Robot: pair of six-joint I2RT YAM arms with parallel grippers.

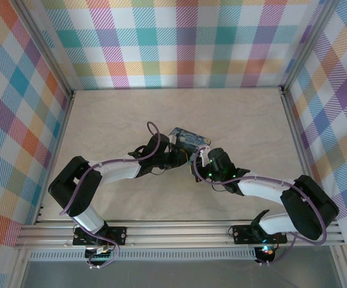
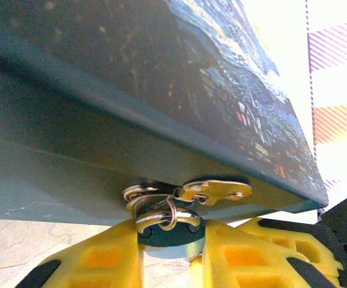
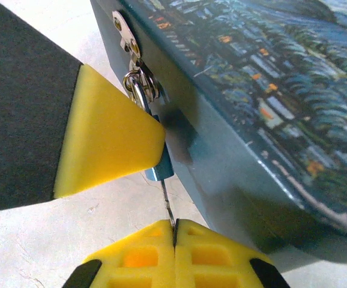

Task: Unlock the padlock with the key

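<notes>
— How was the left gripper (image 2: 168, 241) set?

— Narrow. In its wrist view the two yellow pads (image 2: 116, 255) stood close on either side of the padlock (image 2: 164, 235), and the dark bluish body sat squeezed between them. From the right wrist, one of those pads pressed flat against the lock's side.

— And where was the padlock itself?

— Hanging at the front wall of the painted tin (image 1: 190, 138), its silvery shackle looped through the hasp (image 3: 125, 36). The tin sat near the middle of the table (image 1: 239, 120), and both arms met at its near side.

— The right gripper (image 3: 175, 233)?

— Its fingertips were pressed together, with no gap between them, pinching the key (image 3: 168, 207). The key showed edge-on as a thin metal strip that rose from the fingertips to the underside of the lock's body.

— Was it seated in the keyhole?

— I couldn't tell, since the join was too small to make out. The strip met the bottom of the body, and that was all I could see.

— Anything else by the lock?

— A flat gold-coloured piece with holes lay beside the shackle, just under the tin's edge. I couldn't say what it was.
</notes>
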